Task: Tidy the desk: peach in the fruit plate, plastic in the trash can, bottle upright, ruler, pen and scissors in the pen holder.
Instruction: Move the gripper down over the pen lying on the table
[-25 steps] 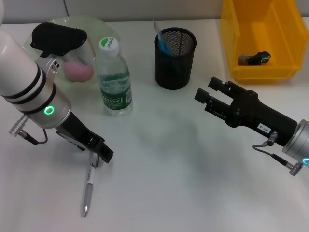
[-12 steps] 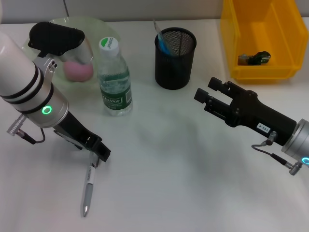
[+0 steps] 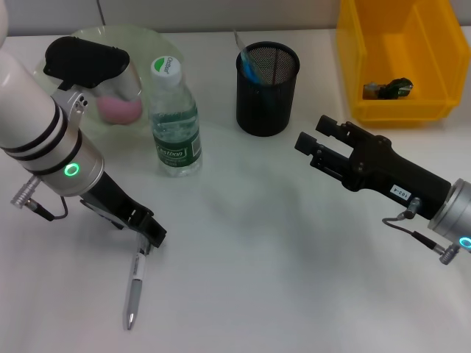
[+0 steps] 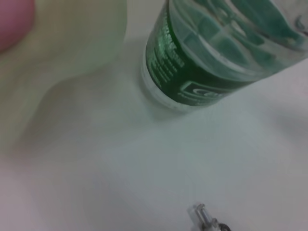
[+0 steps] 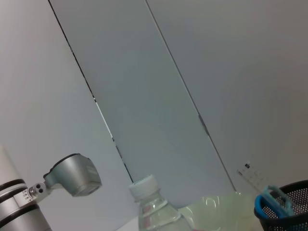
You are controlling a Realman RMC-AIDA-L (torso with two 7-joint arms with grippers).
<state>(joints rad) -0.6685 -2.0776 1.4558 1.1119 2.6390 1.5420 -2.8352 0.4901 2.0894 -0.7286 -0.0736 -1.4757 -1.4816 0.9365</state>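
While the left gripper (image 3: pixel 149 237) sits low over the desk (image 3: pixel 257 265), right at the upper end of the pen (image 3: pixel 133 290), I cannot tell from the head view whether its fingers are spread around the barrel or already pinched on it; the left wrist view shows only the pen's clear tip (image 4: pixel 204 219) and none of the fingers. The pen lies flat on the white surface, near the front edge, running from the gripper towards the robot. It looks light, slim, stiff and smooth, so it could roll or twist between the pads; a hold nearer the middle of the barrel would probably carry it straighter than one at the very end.

Behind the left arm, the peach (image 3: pixel 118 108) rests in the pale green fruit plate (image 3: pixel 147 38). Just beside the plate the bottle (image 3: pixel 175 121) stands upright, cap on, so both of those jobs look done.

Further right stands the black mesh pen holder (image 3: pixel 267 88), with something blue already sticking out of it; its mouth is narrow, so the pen should go in end first, close to vertical.

Right again, the right gripper (image 3: pixel 318 145) hovers above the desk with its fingers apart and nothing between them, well clear of the pen. Behind it sits the yellow bin (image 3: pixel 434 66), with a small dark item inside.
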